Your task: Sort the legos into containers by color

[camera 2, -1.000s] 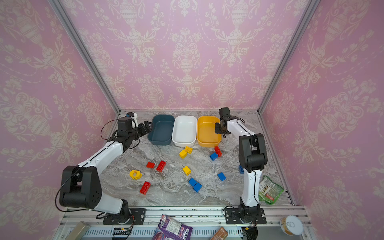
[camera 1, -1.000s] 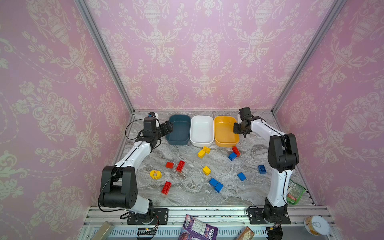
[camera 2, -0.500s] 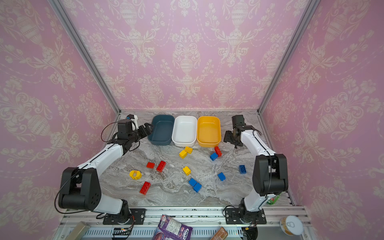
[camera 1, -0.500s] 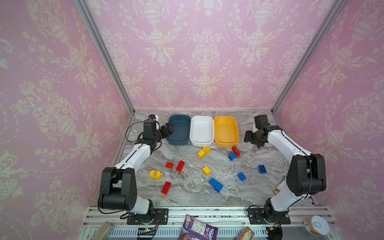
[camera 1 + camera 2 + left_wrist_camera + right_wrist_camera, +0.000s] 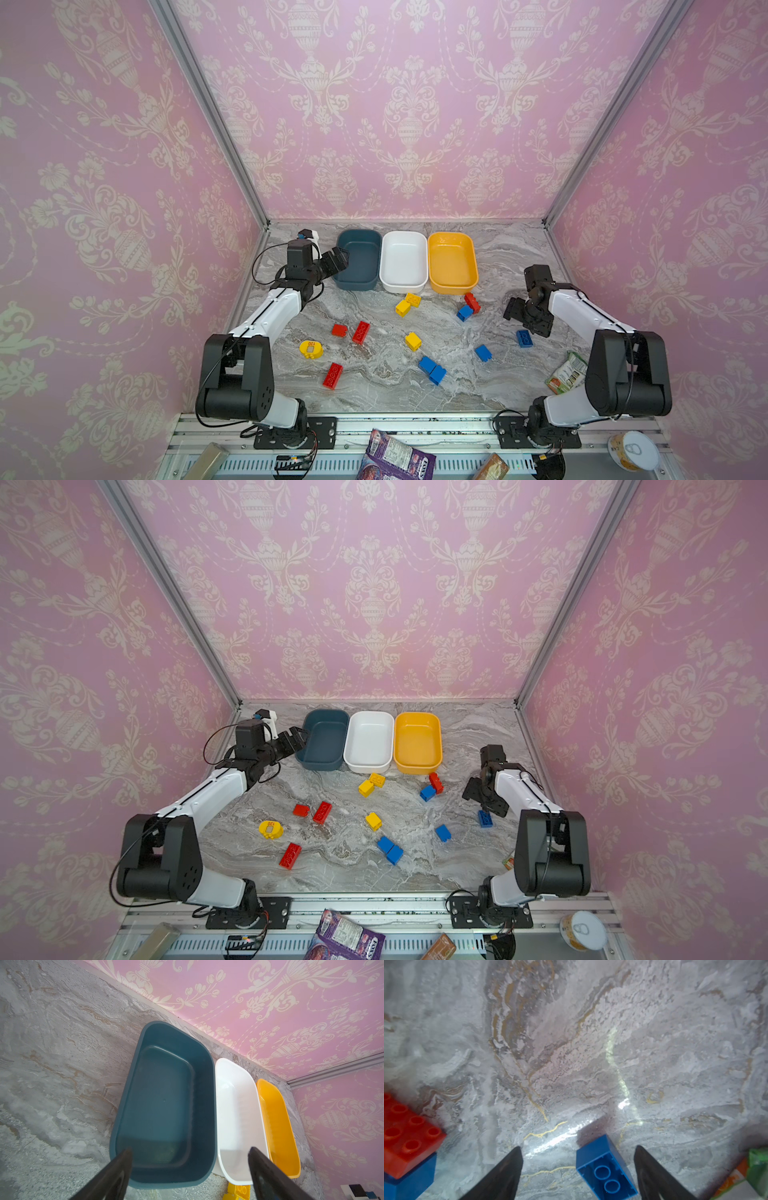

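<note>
Right gripper (image 5: 576, 1147) swings off the yellow tub (image 5: 451, 262), fingers now spread wide, empty, a blue brick (image 5: 604, 1167) between their tips; left gripper (image 5: 190, 1148) gapes empty, teal tub (image 5: 207, 1105) just ahead.

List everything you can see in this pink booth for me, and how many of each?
Table: 1, grey marble look.
Tubs: 3, teal, white, yellow-orange, side by side at the back, all empty.
Red bricks: 4, three front left, one near the yellow-orange tub.
Blue bricks: 5, middle and right.
Yellow bricks: 3, middle.
Round yellow piece: 1, front left.
Snack packets: 4, green at the table's right edge; purple, brown, gold on the front ledge.
Tin can: 1, silver, front ledge, right corner.
Arms: 2, black and white, one each side.
Left gripper: open, beside the teal tub.
Right gripper: open, over one blue brick.
</note>
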Robot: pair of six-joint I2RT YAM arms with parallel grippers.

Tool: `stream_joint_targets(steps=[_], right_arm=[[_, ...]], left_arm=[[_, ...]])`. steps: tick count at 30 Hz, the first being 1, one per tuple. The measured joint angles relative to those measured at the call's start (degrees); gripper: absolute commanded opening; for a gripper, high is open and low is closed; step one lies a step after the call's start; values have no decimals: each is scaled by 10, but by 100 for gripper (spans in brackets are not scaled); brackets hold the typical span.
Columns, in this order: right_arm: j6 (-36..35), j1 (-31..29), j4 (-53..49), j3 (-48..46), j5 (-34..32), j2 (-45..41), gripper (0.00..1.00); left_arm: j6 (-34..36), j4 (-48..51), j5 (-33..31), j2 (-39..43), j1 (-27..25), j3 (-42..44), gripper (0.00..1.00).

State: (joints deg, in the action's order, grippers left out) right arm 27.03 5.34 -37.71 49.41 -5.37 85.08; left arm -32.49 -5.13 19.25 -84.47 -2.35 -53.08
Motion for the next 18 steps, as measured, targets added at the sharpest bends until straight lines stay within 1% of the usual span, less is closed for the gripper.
stream_joint_targets(steps=[5,15,17,18], right_arm=[[9,3,10,-23,4,1,83],[22,3,32,-46,37,0,70],[22,1,33,-51,40,-1,65],[23,-2,33,-52,40,-2,60]], left_arm=[[0,0,0,0,0,0,90],[0,0,2,0,0,0,90],[0,0,2,0,0,0,90],[0,0,2,0,0,0,90]])
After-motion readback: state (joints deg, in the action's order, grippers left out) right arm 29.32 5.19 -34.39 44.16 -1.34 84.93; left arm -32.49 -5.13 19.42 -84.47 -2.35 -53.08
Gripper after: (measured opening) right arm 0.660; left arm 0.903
